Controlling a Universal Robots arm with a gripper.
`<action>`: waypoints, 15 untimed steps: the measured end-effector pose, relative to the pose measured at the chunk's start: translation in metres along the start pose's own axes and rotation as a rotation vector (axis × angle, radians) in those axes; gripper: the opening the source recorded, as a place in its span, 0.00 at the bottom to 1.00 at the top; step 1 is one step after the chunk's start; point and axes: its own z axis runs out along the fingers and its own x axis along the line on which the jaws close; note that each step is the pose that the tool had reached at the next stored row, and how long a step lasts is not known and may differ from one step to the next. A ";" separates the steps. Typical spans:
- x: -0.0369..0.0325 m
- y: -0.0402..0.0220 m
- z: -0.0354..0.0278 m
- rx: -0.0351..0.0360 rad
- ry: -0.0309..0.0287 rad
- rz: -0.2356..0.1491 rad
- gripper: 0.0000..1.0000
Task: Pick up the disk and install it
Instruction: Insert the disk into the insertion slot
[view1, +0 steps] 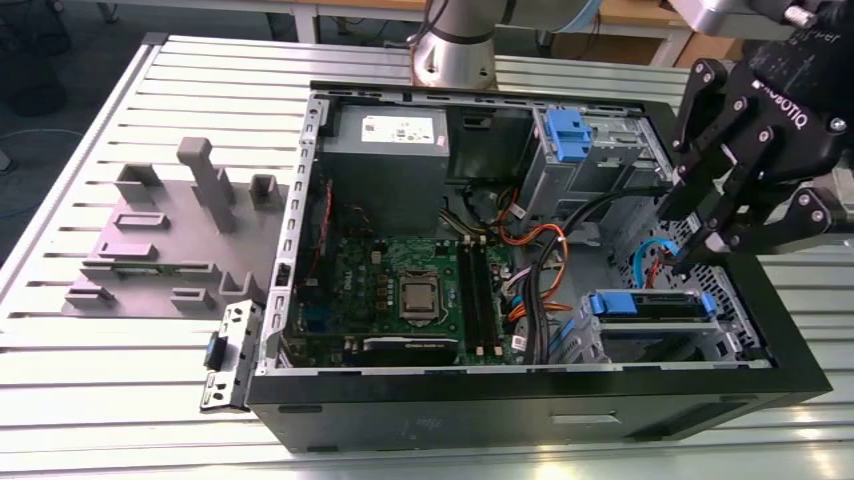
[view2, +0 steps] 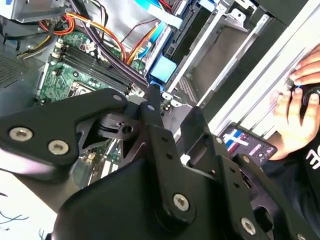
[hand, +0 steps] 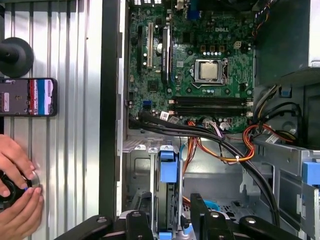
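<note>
**At four o'clock in the case: a tight drive bay, cables close by**

Toward four o'clock of the open computer case (view1: 747, 390) in the exterior view, the disk (view1: 647, 303) sits edge-up in the lower drive cage, its blue rails showing. The gripper (view1: 694, 255) hangs just above it. In the first wrist view its fingers (hand: 138, 222) stand apart on either side of the disk with gaps showing, so I judge it spread and not clamped on anything.

The likeliest trouble is a finger catching the cage's sheet-metal wall (view1: 734, 330), which runs right beside the disk. A skewed disk could also bind on its rails instead of seating. The orange and black cables (view1: 534, 270) trail in from nine o'clock of the bay and could snag on any sideways drift.

Open room is mostly straight up, out of the case. The case's rim closes off three and six o'clock, and the motherboard (view1: 400, 290) lies well apart at nine. A person's hand (hand: 17, 185) rests on the tabletop (view1: 80, 370) outside the case wall (near a phone (hand: 27, 96)), so a wide swing that way is risky.
</note>
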 end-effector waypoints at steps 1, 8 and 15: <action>0.0000 0.0000 0.0018 0.0000 -0.0001 0.000 0.44; -0.0001 0.0001 0.0145 0.0000 0.0000 0.000 0.18; -0.0004 0.0002 0.0272 0.0000 0.0001 -0.001 0.11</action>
